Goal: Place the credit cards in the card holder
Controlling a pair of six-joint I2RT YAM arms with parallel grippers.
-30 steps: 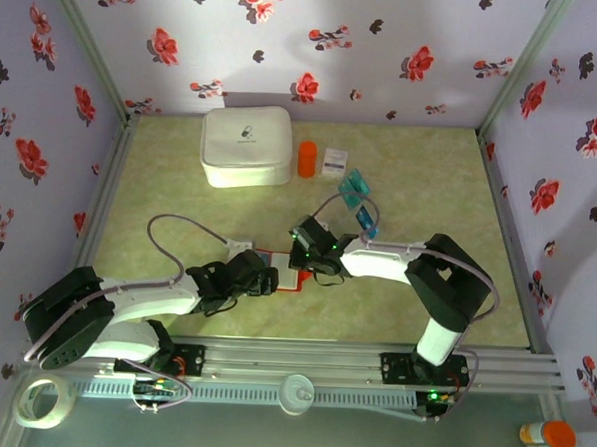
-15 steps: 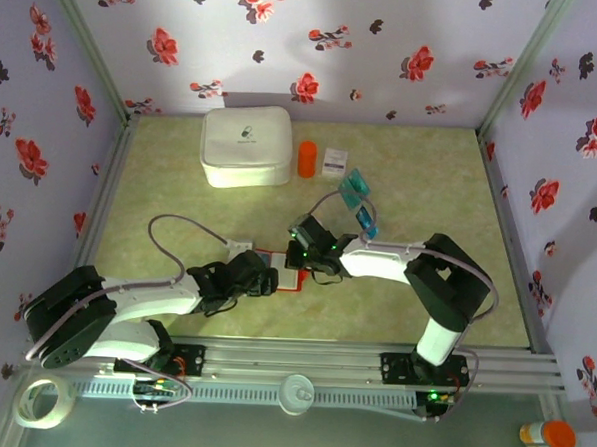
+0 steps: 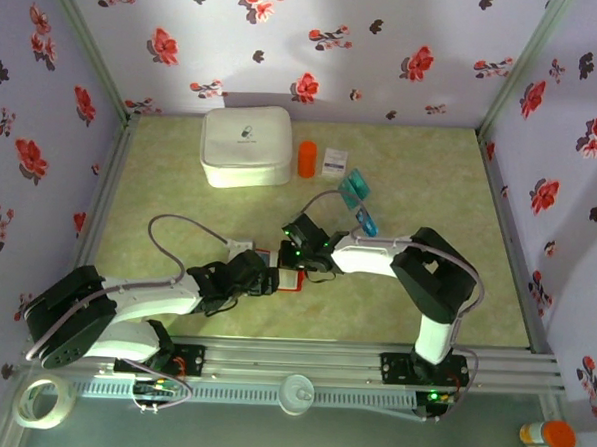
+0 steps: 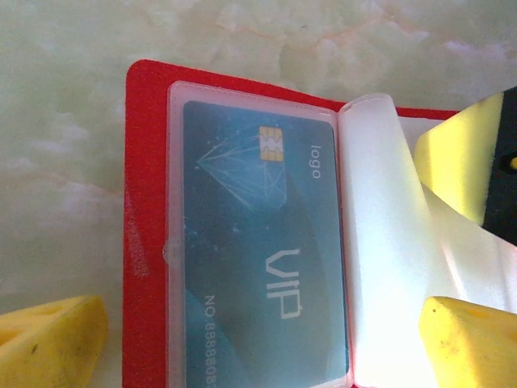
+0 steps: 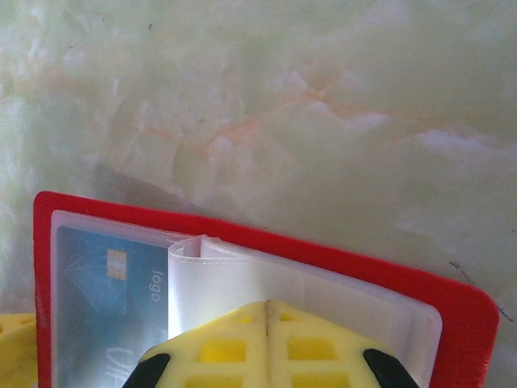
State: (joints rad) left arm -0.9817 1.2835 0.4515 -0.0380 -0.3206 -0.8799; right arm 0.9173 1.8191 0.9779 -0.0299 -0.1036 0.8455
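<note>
Red card holder (image 4: pixel 145 162) lies open beneath my arms. My left gripper (image 4: pixel 258 339) gapes wide over it; my right gripper (image 5: pixel 266 323), closed, presses its clear leaf (image 4: pixel 380 226). A slip could drag the unpinned holder or dislodge the pocketed teal credit card (image 4: pixel 258 242).

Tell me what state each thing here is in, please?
card holder, open, lying flat on the table.
teal credit card, tucked inside the holder.
loose credit cards, lying on the table, not yet stowed.
left end effector, open, straddling the holder.
right end effector, shut, over the holder.
white case, closed.
</note>
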